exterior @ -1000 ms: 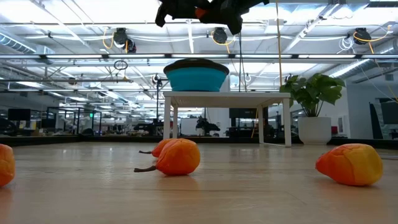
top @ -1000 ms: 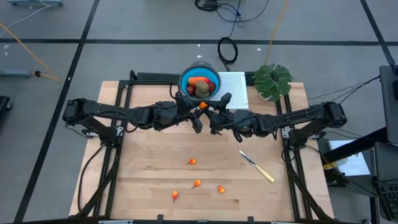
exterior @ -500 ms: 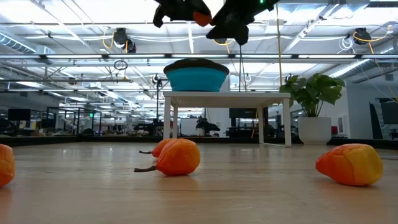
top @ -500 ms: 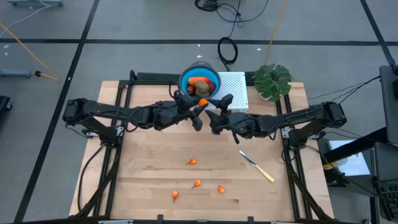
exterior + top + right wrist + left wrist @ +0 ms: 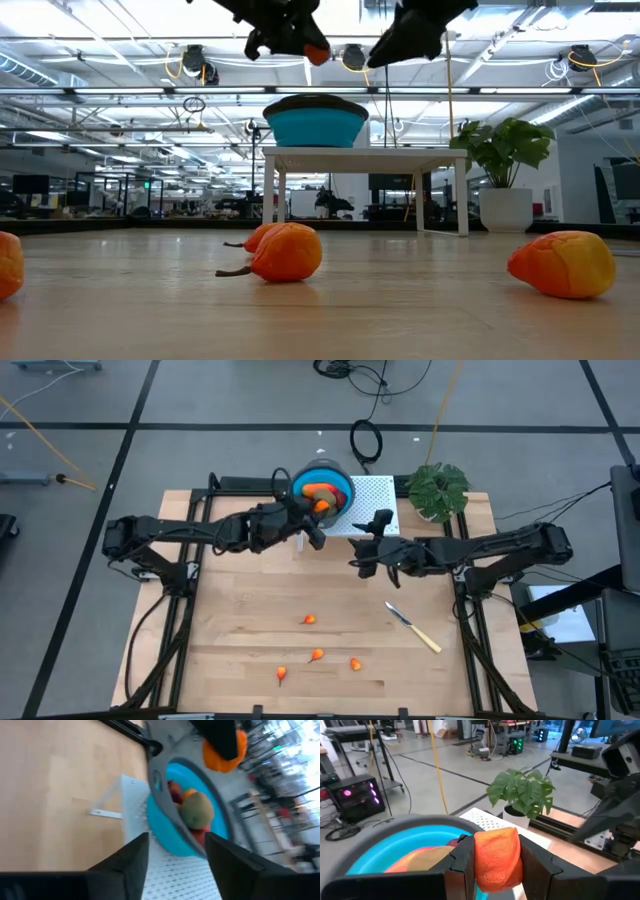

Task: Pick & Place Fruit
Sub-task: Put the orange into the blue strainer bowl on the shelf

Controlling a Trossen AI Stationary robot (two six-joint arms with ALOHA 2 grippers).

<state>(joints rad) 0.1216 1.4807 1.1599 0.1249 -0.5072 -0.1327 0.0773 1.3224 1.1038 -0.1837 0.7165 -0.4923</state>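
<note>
My left gripper (image 5: 318, 512) is shut on a small orange fruit piece (image 5: 496, 857) and hovers at the near rim of the blue bowl (image 5: 322, 488). The bowl has a grey rim (image 5: 380, 827) and holds several fruit pieces (image 5: 196, 806). It stands on a white perforated stand (image 5: 372, 502). My right gripper (image 5: 175, 862) is open and empty. It hangs to the right of the bowl (image 5: 368, 545), facing it. Several small orange fruits (image 5: 317, 655) lie on the table's near half, also in the low view (image 5: 285, 252). My left gripper pinches the orange fruit piece by its two sides (image 5: 479, 862) between its two fingers. The fingers (image 5: 462, 865) come nearly level from the table's left toward the bowl. The piece (image 5: 317, 52) is lifted clear, high above the table, by the bowl's near rim.
A knife with a pale yellow handle (image 5: 415, 628) lies on the table's right half. A potted plant (image 5: 437, 490) stands at the far right corner. Both arms' black frames run along the table's left and right sides.
Both grippers met at the orange piece a second ago. My left gripper has swung toward the far edge, to the bowl's rim, carrying the piece. My right gripper has drawn back toward the table's right edge and rolled, with nothing in it.
</note>
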